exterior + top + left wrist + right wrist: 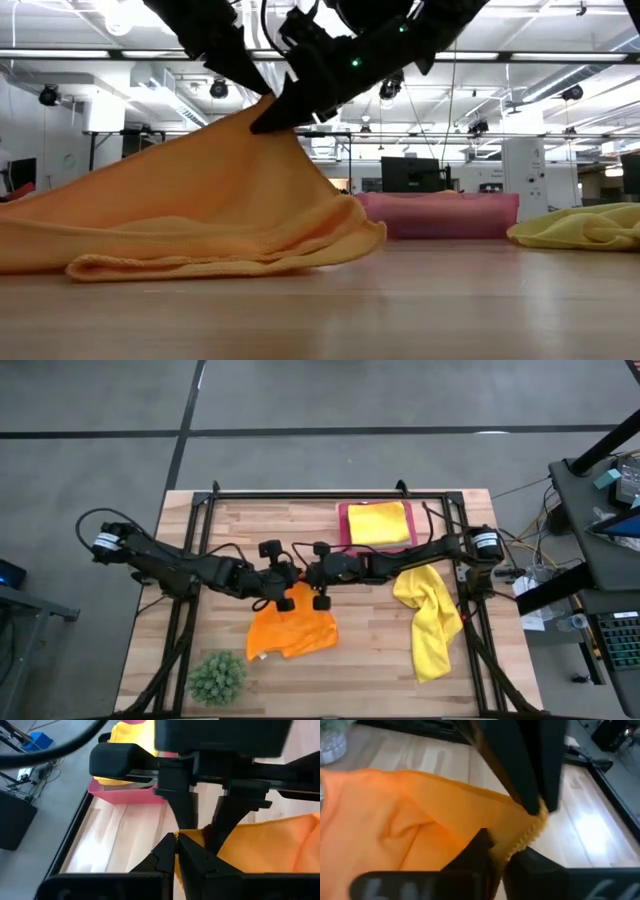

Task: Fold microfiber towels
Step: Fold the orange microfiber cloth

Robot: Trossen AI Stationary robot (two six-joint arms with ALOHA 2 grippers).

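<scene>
A: Orange towel (292,632) – how's it look?

B: Soft, napped cloth w/ a stitched, wavy hem. It's crumpled at frame centre-bottom in the high view, on the wood-plank table (370,660). One edge is pulled up into a peak.

A: Grippers?

B: Left gripper (283,598) & right gripper (322,596) meet at that peak, frame centre. Both are clamped on the orange towel edge; the wrist views show dark fingers pinching the hem.

A: Low view adds?

B: Cloth rises tent-like from the table to the fingers, upper centre, bottom fold rolled. High view can't show that lift.

A: Others?

B: Yellow towel (430,622), limp and rumpled, lower right. Another yellow one (379,522), folded flat & square, in the rigid pink tray (343,526), top centre. Spiky plant ball (216,677) lower left.
</scene>
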